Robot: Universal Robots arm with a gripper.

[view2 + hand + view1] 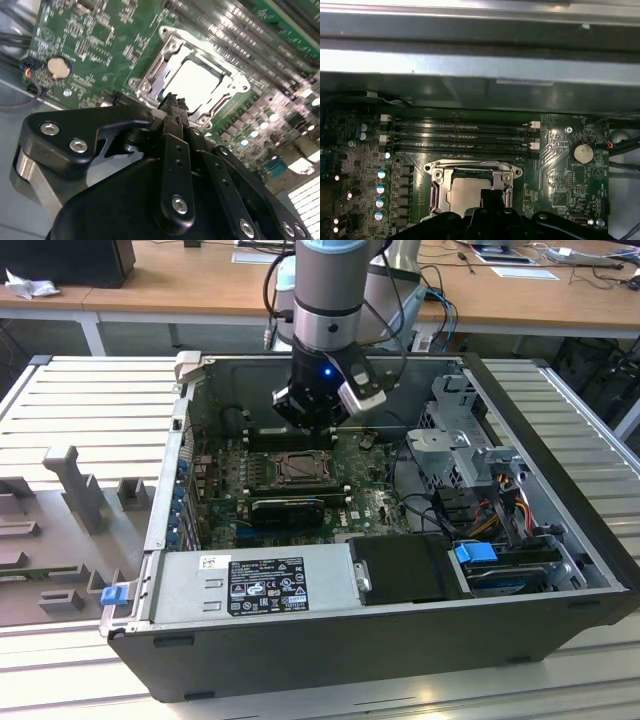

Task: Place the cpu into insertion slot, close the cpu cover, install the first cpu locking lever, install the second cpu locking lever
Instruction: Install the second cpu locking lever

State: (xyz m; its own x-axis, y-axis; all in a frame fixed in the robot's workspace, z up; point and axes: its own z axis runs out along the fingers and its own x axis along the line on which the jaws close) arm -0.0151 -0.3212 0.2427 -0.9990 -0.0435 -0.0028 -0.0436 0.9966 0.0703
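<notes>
The cpu [197, 82] lies flat in the insertion slot [299, 469], its pale face showing in both wrist views [465, 196]. The cpu cover [165, 44] is a silvery frame lying down around the chip, with its far bar also seen in the first wrist view [472, 169]. My gripper [171, 102] hangs just above the socket's edge, fingers shut together with nothing seen between them. In the first wrist view the gripper [492, 197] overlaps the chip's side. In the exterior view the gripper [311, 425] hovers over the board just behind the socket. I cannot make out the locking levers' positions.
Long black memory slots [460, 135] run beside the socket. A coin battery [581, 153] sits on the green board. The open case [150, 540] holds a power supply [255, 582], drive cage [470, 450] and cables [500, 510]. A grey fixture [75, 490] stands at the exterior view's left.
</notes>
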